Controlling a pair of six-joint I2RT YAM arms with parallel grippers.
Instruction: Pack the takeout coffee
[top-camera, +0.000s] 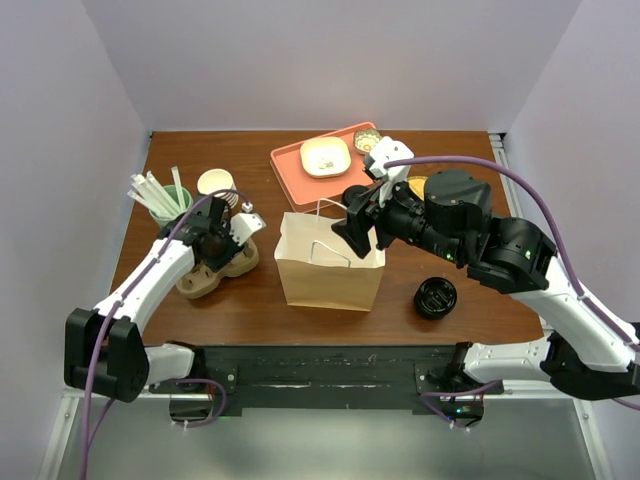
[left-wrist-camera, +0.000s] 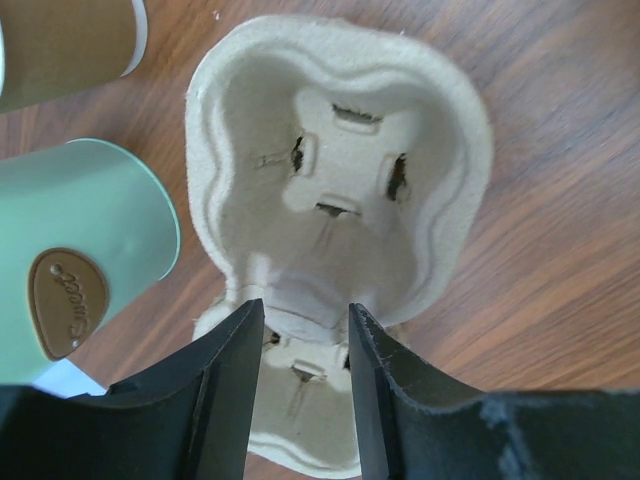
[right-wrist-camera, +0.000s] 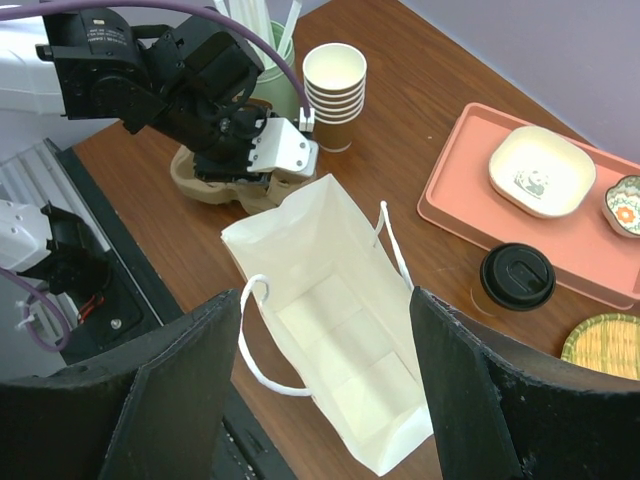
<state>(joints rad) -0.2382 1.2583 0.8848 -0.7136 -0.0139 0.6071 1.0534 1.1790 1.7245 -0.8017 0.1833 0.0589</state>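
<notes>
Left jaws: partly apart, pointing down over the pulp cup carrier (left-wrist-camera: 340, 150) and straddling the narrow bridge between its wells; whether they press on it cannot be told.
Right jaws: wide apart with nothing between them, hanging above the open mouth of the paper bag (right-wrist-camera: 330, 330).
Takeout coffee (right-wrist-camera: 517, 278): small cup with a round black lid, upright on the counter (top-camera: 470, 150) in its right half, just beside the tray's near edge; apart from the bag; partly hidden by the right gripper in the top view.
Paper bag: brown outside, pale inside, upright and open, white handles up; mid-counter, towards the near edge; nothing inside.
Pulp cup carrier: wells vacant; near the left end of the counter, towards the near edge.
Green cup (left-wrist-camera: 90, 250): just beside the carrier, holding white straws; near the left edge.
Stack of paper cups (right-wrist-camera: 335, 80): lidless, beside the green cup.
Tray (right-wrist-camera: 460, 200): orange, at the far edge, in the centre.
White dish (right-wrist-camera: 543, 170): square, on the tray.
Patterned bowl (right-wrist-camera: 625, 205): small, at the tray's right end.
Woven mat (right-wrist-camera: 605, 345): round, just beside the coffee.
Black round piece (top-camera: 436, 297): squat, alone near the near edge, right of the bag.
</notes>
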